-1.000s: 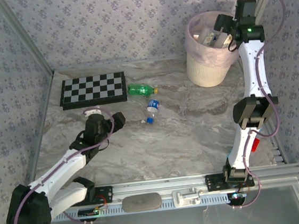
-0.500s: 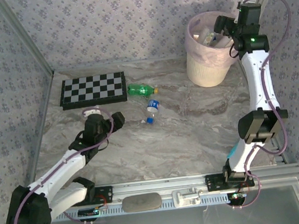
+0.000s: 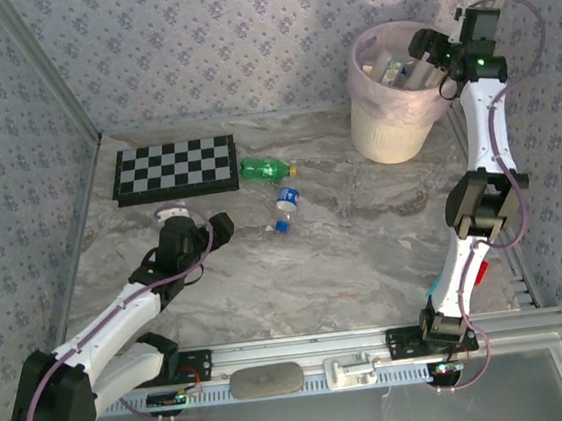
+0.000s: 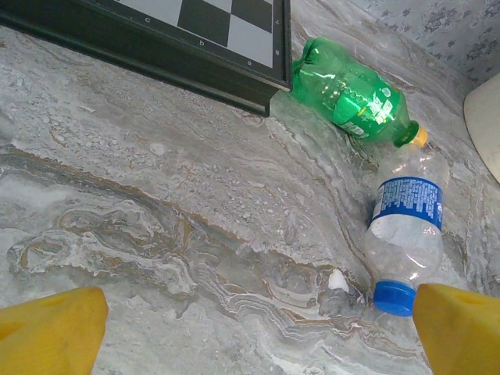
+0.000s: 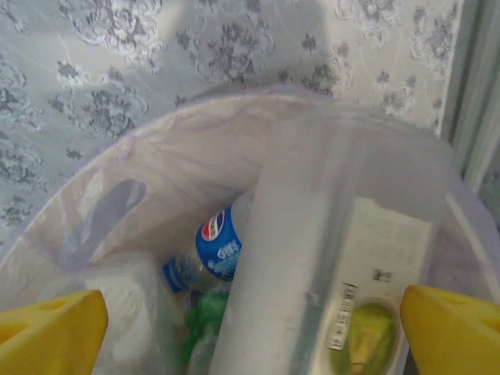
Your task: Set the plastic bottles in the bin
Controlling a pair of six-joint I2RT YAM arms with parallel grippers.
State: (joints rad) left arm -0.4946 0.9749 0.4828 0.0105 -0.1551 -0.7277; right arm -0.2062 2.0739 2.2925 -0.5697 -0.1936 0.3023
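Two plastic bottles lie on the marble table: a green one [image 3: 262, 168] [image 4: 351, 98] beside the checkerboard's corner and a clear one with a blue cap and label [image 3: 288, 208] [image 4: 406, 226]. My left gripper [image 3: 220, 227] [image 4: 258, 336] hovers low and open just left of the clear bottle, nothing between its yellow fingertips [image 4: 51, 332]. My right gripper [image 3: 429, 54] [image 5: 250, 328] is open above the bin [image 3: 391, 108] [image 5: 101, 211]. Below it a large pale bottle with a label [image 5: 336, 258] leans inside the bin, over a blue-labelled bottle [image 5: 219, 246] and a green one [image 5: 203, 320].
A black-framed checkerboard [image 3: 174, 168] [image 4: 203, 31] lies at the back left. Patterned walls close in the back and both sides. A red-tipped object [image 3: 481, 272] sits by the right arm's lower link. A metal rail [image 3: 326, 349] runs along the near edge.
The right gripper has barely moved, still over the bin's right rim. The left arm and the two bottles on the table have stayed put.
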